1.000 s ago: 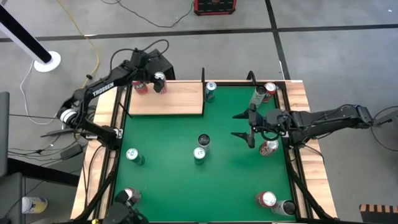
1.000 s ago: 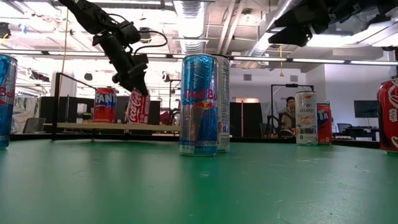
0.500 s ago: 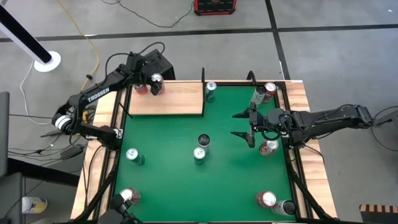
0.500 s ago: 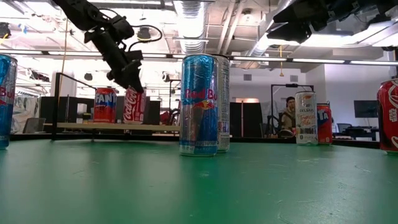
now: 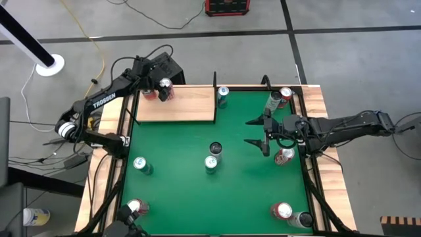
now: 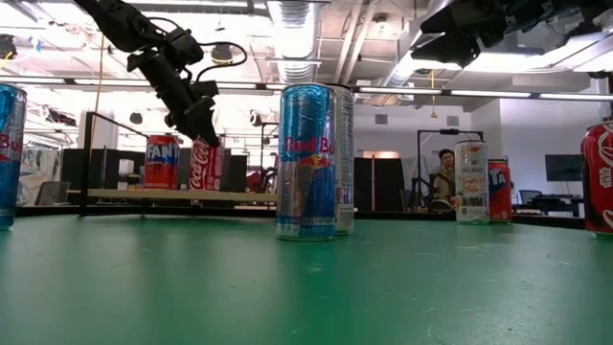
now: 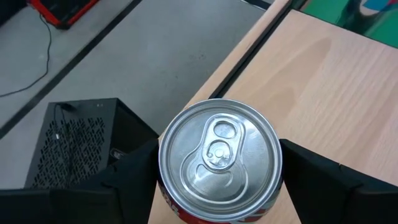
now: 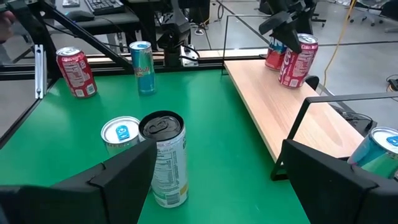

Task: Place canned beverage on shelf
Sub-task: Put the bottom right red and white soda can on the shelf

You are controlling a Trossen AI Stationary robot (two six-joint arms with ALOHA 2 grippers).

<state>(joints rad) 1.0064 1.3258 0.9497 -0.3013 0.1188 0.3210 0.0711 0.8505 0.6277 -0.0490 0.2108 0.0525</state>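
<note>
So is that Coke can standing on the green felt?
No, the Coke can stands upright on the shelf.

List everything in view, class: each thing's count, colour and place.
Rectangular pale-wood shelf: one, tan, table's far-left corner.
Red cola can: one, upright on shelf.
Red Fanta can: one, on shelf beside it.
Centre cans: two, blue-topped and dark-topped, mid-felt.
Other cans: about eight, red, blue, silver, near felt's edges.
Green felt table: one.
Seated person: one, room behind.
Left gripper: dark, clamping cola can.
Right gripper: dark, open, above felt's right half.
</note>
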